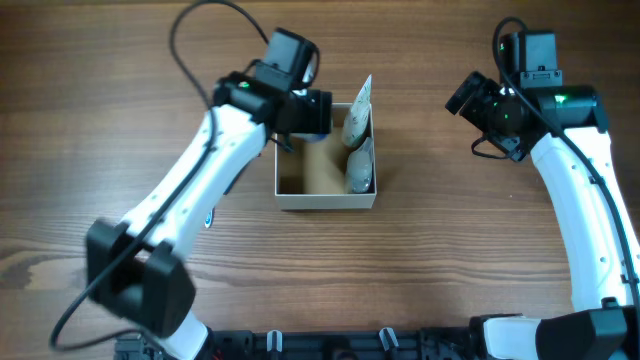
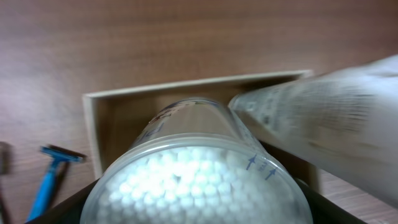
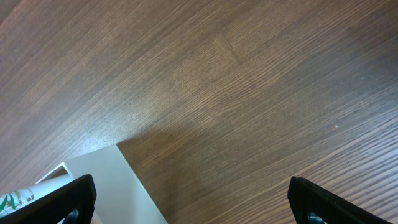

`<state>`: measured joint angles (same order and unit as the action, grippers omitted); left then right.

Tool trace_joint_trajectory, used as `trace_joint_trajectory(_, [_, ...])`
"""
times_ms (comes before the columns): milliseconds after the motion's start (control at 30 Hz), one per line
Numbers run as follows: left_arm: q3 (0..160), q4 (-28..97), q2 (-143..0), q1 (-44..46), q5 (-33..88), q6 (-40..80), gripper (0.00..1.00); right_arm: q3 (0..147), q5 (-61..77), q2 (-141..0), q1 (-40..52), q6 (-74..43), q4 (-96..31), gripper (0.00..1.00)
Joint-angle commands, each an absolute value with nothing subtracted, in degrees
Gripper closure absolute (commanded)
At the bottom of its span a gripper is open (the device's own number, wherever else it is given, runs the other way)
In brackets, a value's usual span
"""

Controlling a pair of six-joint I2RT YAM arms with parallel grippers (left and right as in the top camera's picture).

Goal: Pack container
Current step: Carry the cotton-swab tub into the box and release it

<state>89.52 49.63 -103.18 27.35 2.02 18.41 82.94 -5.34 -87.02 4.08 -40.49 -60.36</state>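
Observation:
The container (image 1: 326,199) is a square box with white walls and a brown inside, at the table's middle. Two pale tubes (image 1: 358,150) lean inside along its right wall. My left gripper (image 1: 308,112) is opening around a clear round jar of cotton swabs (image 2: 199,171) over the container's far left corner. The left wrist view shows the container's wall (image 2: 93,124) beyond the jar and one tube (image 2: 323,121) to its right. My right gripper (image 1: 466,96) is open and empty, right of the container. In the right wrist view its fingers (image 3: 193,202) frame bare table and the container's white wall (image 3: 106,180).
A blue razor (image 2: 53,177) lies on the wooden table just outside the container's left wall; in the overhead view my left arm (image 1: 190,190) covers that spot. The leaf-printed end of a tube (image 3: 12,200) shows at the lower left of the right wrist view.

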Motion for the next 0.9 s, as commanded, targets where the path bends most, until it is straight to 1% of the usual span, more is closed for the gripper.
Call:
trace_joint_trajectory(0, [89.47, 48.8, -108.66, 27.64, 0.8, 20.21, 0.22, 83.22, -5.06, -87.22, 3.95, -40.53, -60.2, 0.0])
trace_joint_trajectory(267, [89.47, 45.28, -115.18, 27.64, -1.21, 19.77, 0.21, 83.22, -5.06, -87.22, 3.95, -40.53, -60.2, 0.0])
trace_joint_trajectory(400, [89.49, 44.45, -115.13, 27.64, -6.31, 19.75, 0.19, 83.22, -5.06, -87.22, 3.92, -40.53, -60.2, 0.0])
trace_joint_trajectory(500, [89.49, 44.4, -114.48, 27.33, -6.79, 19.77, 0.18, 83.22, -5.06, -87.22, 3.95, -40.53, -60.2, 0.0])
trace_joint_trajectory(633, [89.62, 44.36, -113.21, 27.11, -6.81, 19.75, 0.12, 83.22, -5.06, -87.22, 3.95, -40.53, -60.2, 0.0])
trace_joint_trajectory(733, [90.11, 44.38, -112.4, 27.16, -6.72, 19.77, 0.03, 83.22, -5.06, -87.22, 3.95, -40.56, -60.2, 0.0])
trace_joint_trajectory(867, [91.05, 44.88, -110.24, 27.24, -6.02, 19.79, 0.04, 83.22, -5.06, -87.22, 3.92, -40.56, -60.2, 0.0])
